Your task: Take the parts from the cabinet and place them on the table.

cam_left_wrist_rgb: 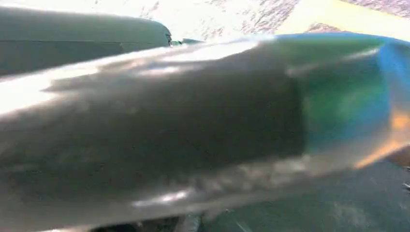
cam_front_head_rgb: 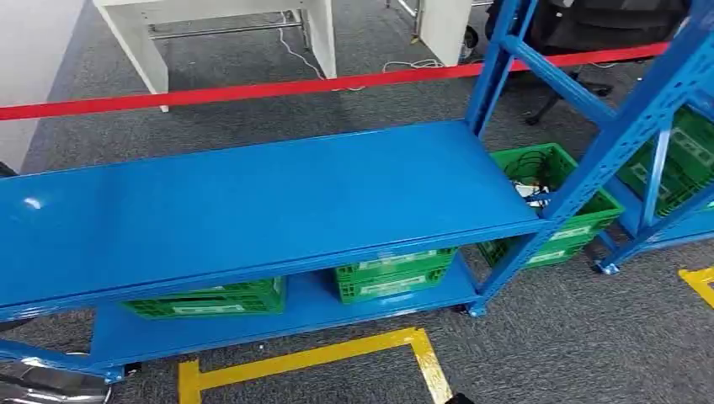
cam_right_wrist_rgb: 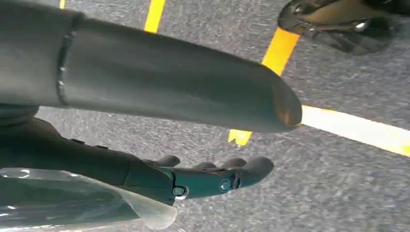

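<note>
Your right robot hand (cam_right_wrist_rgb: 208,176) hangs over grey carpet and yellow floor tape (cam_right_wrist_rgb: 355,128), fingers stretched out straight and holding nothing, well apart from the green slatted crates (cam_front_head_rgb: 396,276) at about six o'clock beneath the smooth blue metal shelf (cam_front_head_rgb: 253,202). The left wrist view is a blur, so you cannot tell the left robot hand's state. From the head, another green crate (cam_front_head_rgb: 581,220) sits at three o'clock.

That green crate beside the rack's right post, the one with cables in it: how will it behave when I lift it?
The green crate has lattice plastic walls, so it is probably stiff and light. The loose cables inside may shift or snag. The blue upright crosses its front, so pulling it out could catch.
</note>
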Controlling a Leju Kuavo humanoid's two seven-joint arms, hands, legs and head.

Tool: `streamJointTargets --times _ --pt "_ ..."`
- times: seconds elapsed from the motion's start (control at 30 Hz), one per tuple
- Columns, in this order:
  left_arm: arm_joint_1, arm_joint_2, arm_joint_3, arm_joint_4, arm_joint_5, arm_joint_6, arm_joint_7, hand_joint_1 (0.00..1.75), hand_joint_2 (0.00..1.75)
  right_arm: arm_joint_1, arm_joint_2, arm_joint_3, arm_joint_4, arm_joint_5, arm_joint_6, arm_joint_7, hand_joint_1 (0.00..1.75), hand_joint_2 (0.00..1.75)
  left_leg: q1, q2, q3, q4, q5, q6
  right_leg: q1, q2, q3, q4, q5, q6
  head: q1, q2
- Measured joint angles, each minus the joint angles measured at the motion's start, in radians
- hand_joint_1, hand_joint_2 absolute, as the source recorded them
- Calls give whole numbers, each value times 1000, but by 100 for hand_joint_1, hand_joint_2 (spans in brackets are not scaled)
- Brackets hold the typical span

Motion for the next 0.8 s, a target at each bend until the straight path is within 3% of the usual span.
streamJointTargets --times 0.03,0.07,0.1,0.13,0.2,0.23,0.27,0.3,0.37,0.4,0.43,0.47,0.5,0.53,0.7,0.8 --pt "4 1 0 0 1 1 0 0 0 -3 0 0 0 -6 0 -1 0 0 3 -11 5 -10 4 6 2 -11 18 -3 -2 6 -1 0" --pt "9 -1 0 0 2 3 0 0 0 -4 0 0 0 -10 0 -1 0 0 11 -17 13 -22 10 11 -4 23 12 6 -14 11 1 0" --pt "8 0 0 0 2 4 -1 0 0 -1 0 -1 0 -14 1 -2 0 0 14 -24 14 -25 12 18 -4 84 -10 49 -44 12 5 0" --pt "4 -1 0 0 4 4 -1 0 0 0 0 -2 0 -18 2 -2 0 0 15 -33 12 -25 11 21 -4 116 -49 125 -82 14 10 0" --pt "2 -4 0 0 8 2 -1 0 0 3 0 -3 0 -22 8 -2 0 0 15 -48 13 -24 9 25 -5 134 -138 280 -140 18 13 0" --pt "2 -4 0 0 8 -1 -1 0 0 6 0 -3 0 -22 10 -1 0 0 15 -55 15 -24 7 24 -5 134 -164 312 -136 20 14 0" --pt "4 -3 0 0 8 -2 -1 0 0 9 0 -4 0 -23 10 -1 0 0 16 -62 18 -23 6 22 -6 134 -167 294 -104 21 13 0" --pt "4 -3 0 0 8 -2 -1 0 0 11 0 -4 0 -23 10 -1 0 0 18 -69 22 -22 2 19 -8 134 -145 227 -49 21 14 0" --pt "3 -4 0 0 8 -2 -1 0 0 10 -1 -4 0 -23 10 -1 0 0 22 -76 29 -14 -9 6 -13 134 -73 47 54 25 15 0" --pt "3 -2 0 0 8 -2 -1 0 0 9 0 -4 1 -23 12 -1 0 0 14 -78 23 -9 -14 -3 -11 141 -64 31 38 26 19 0" --pt "2 -2 0 0 8 -2 -1 0 0 8 1 -4 0 -23 12 -1 0 0 13 -81 22 1 -17 -6 -12 143 -56 23 45 11 17 0" --pt "2 -1 0 0 8 -2 -1 0 0 7 2 -4 1 -22 16 -1 0 0 11 -80 22 1 -19 -4 -16 142 -58 20 50 10 13 0" --pt "3 2 0 0 8 -2 -1 0 0 7 2 -4 1 -22 19 -1 0 0 10 -81 22 -1 -11 16 -14 142 -57 20 51 10 12 0" --pt "3 3 0 0 8 -1 -1 0 0 9 2 -4 1 -23 24 0 0 0 9 -81 24 -4 -12 24 -13 142 -57 20 51 10 12 0" --pt "2 4 0 0 8 0 0 0 0 4 2 -5 1 -26 37 2 0 0 11 -80 32 -14 -11 24 -9 142 -53 20 44 -2 12 0" --pt "3 4 0 0 6 0 0 0 0 3 2 -5 1 -29 44 3 0 0 11 -81 35 -17 -11 19 -7 142 -51 20 42 -6 12 0"
